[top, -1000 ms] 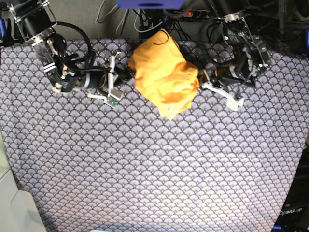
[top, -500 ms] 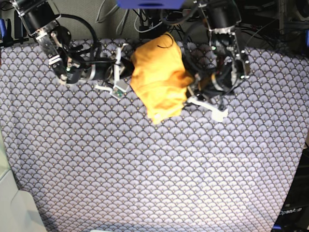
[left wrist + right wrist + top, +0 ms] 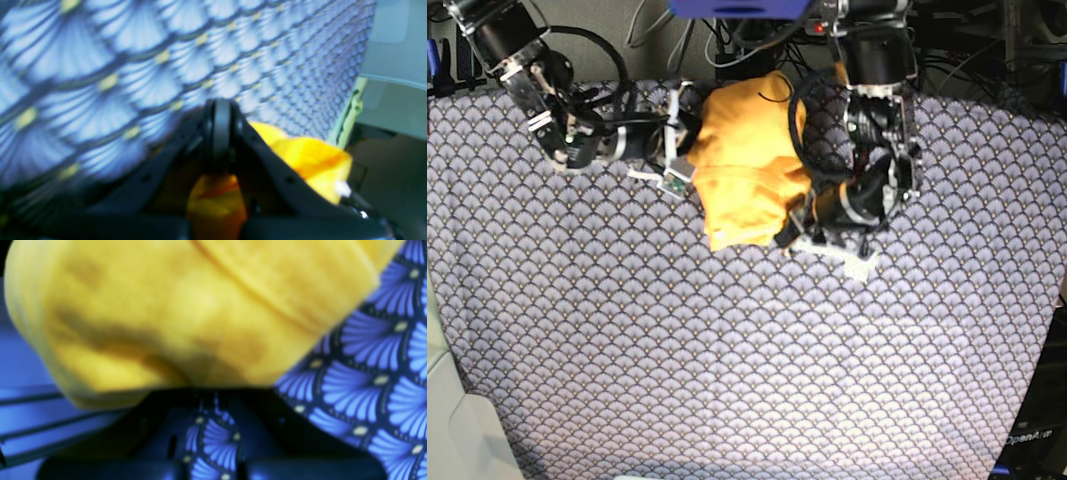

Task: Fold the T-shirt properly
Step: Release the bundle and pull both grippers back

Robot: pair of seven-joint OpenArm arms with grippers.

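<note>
Gripping bunched T-shirt (image 3: 745, 170) w/ both tools, left (image 3: 799, 226) & right (image 3: 689, 150).

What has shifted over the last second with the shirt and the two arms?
The left gripper swung toward the base view's left and nearer the camera, dragging its side of the T-shirt so the bundle narrowed and its lower tip moved left. The right gripper edged up and toward the shirt. Both stayed shut on the shirt; the patterned cloth lay unchanged.
</note>
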